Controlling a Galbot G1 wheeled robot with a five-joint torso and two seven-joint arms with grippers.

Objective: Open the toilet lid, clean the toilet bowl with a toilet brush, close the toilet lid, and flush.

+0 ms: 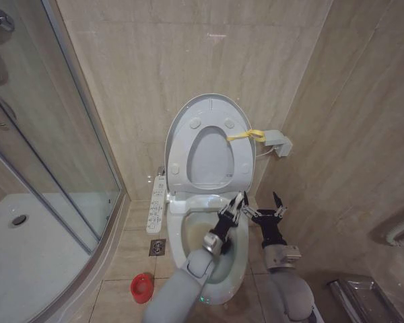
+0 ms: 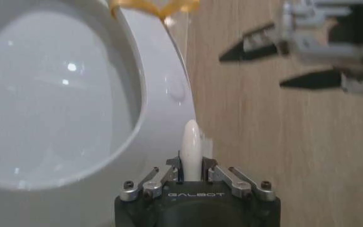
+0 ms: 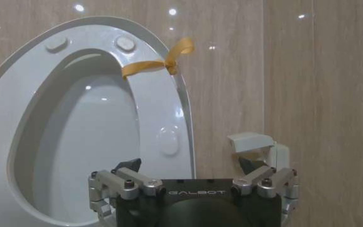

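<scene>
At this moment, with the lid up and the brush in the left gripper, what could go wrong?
1. The left gripper holds the toilet brush only by its thin white handle; pushing hard in the toilet bowl might twist it loose.
2. The right gripper hangs open close beside the left gripper; a wide stroke could knock them together.
3. The toilet lid stands upright behind both arms; a bump or a snag on its yellow strap could drop it.

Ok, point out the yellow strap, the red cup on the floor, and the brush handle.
yellow strap (image 1: 246, 135), head view, on the loop at the lid's edge.
red cup (image 1: 141, 287), head view, on its top.
brush handle (image 2: 190, 149), left wrist view, on the white stick.
</scene>
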